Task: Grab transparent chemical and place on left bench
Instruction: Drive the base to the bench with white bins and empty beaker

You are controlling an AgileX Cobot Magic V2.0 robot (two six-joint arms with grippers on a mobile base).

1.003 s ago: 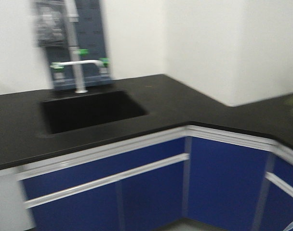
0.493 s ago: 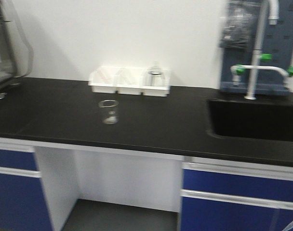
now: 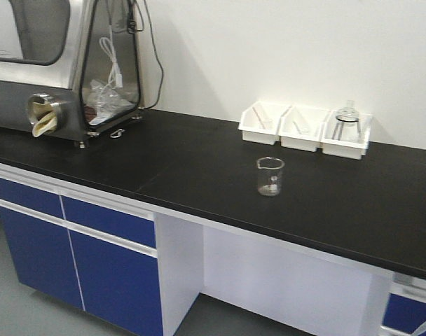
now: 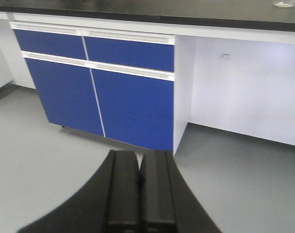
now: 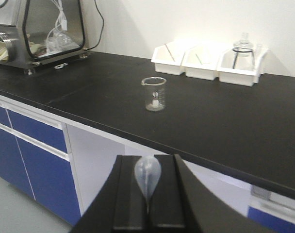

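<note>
Now, right hand (image 5: 148, 162): fingers clamped on the clear pipette (image 5: 147, 177); I see its bulb standing above them, with the thin stem squeezed between them.
Clear pipette: up in my right hand, not resting on any surface.
Left hand (image 4: 139, 156): fingers pressed together with nothing between them, low down and facing the blue cabinet doors (image 4: 128, 102) over the grey floor (image 4: 45, 170).
Black bench surface (image 3: 199, 161): ahead of the right hand, running along a plain white wall.
Glass beaker (image 3: 270, 176): upright on the surface, about midway from front to back.
Three white bins (image 3: 304, 129): side by side against the wall, behind the beaker; the rightmost holds a glass flask (image 3: 347, 115).
Steel glovebox (image 3: 59, 63): at the far left of the surface, well apart from the bins.
</note>
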